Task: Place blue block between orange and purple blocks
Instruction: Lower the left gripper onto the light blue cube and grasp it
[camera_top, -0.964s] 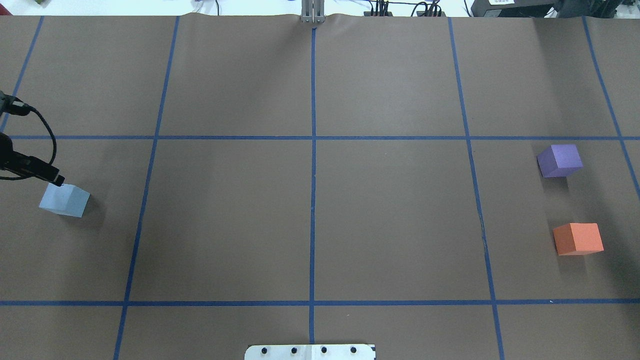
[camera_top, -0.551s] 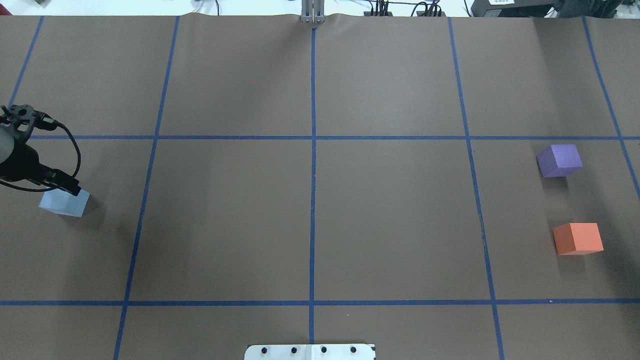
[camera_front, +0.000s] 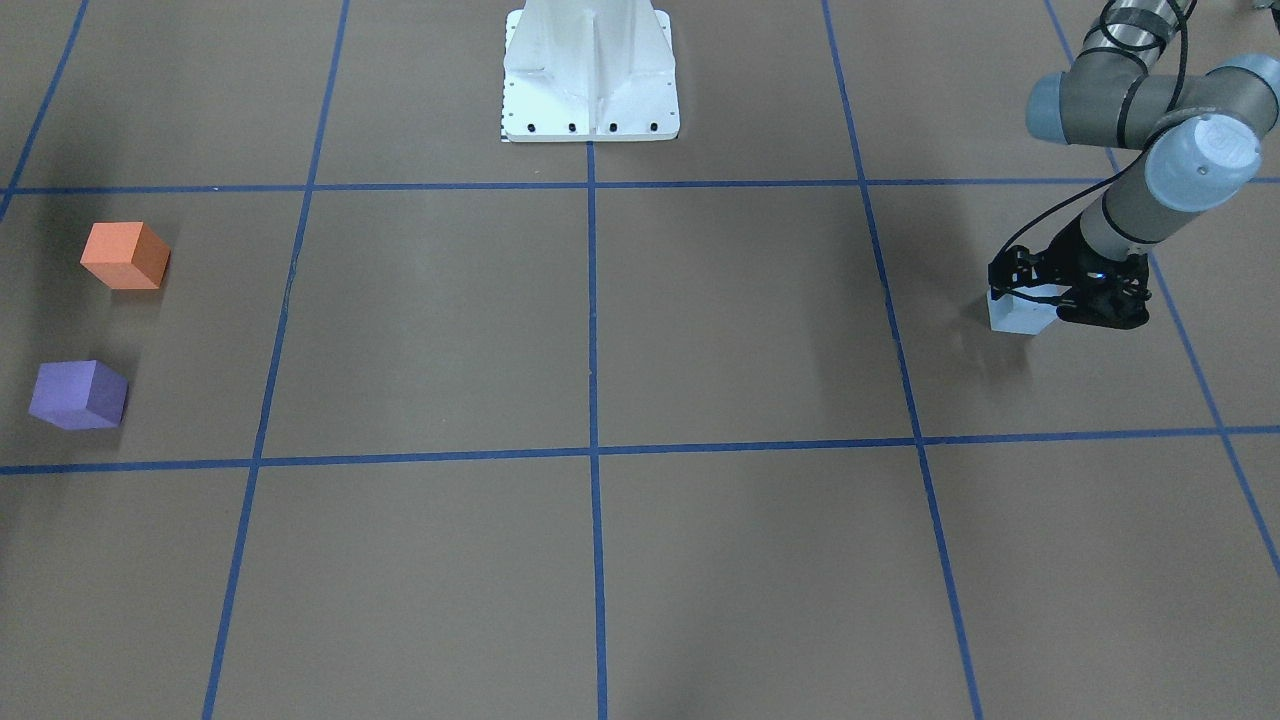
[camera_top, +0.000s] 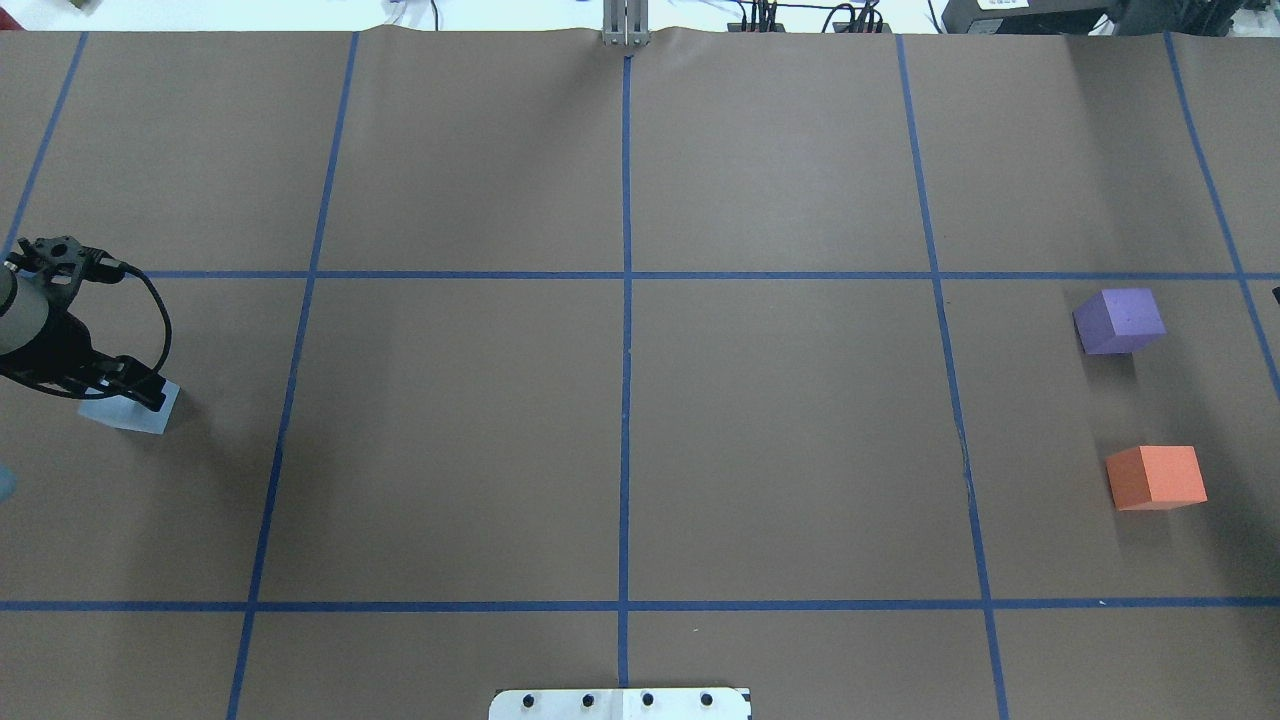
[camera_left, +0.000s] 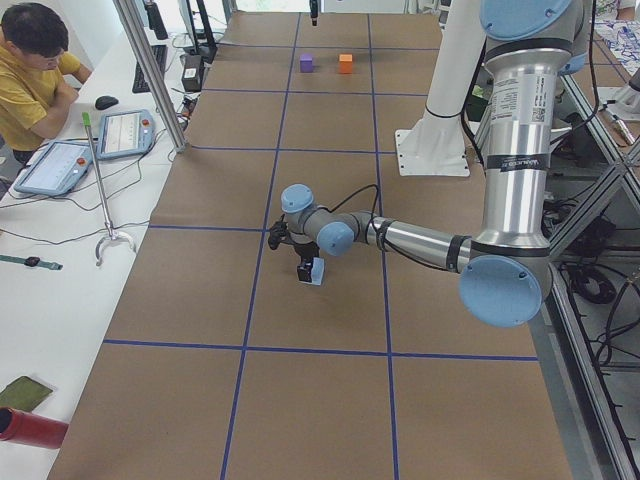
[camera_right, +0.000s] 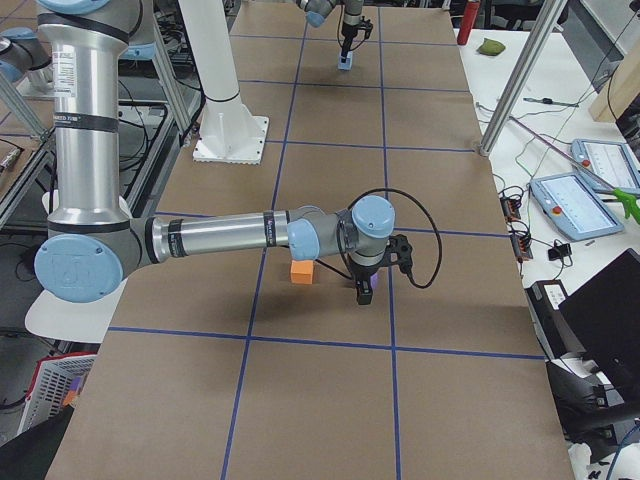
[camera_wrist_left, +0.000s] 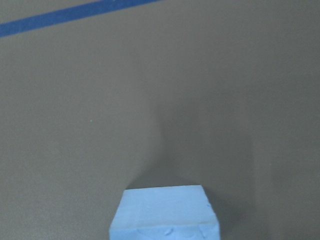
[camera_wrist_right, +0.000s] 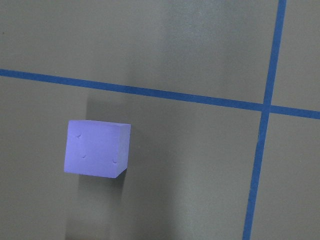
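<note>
The pale blue foam cube (camera_top: 140, 418) sat at the far left of the brown paper-covered table (camera_top: 450, 440), directly under the left tool (camera_top: 138, 392), which was low on its top; if its jaws were wide or holding the cube, I could not tell. The purple foam cube (camera_top: 1120, 320) and the orange foam cube (camera_top: 1157, 478) stood far to the right, near the right tool (camera_right: 362, 288), whose jaw opening was equally unclear.

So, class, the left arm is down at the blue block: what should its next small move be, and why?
Probably close the left hand on the blue block before lifting. The hand sits low over the block, which rests on the table far from the orange block and purple block.
</note>
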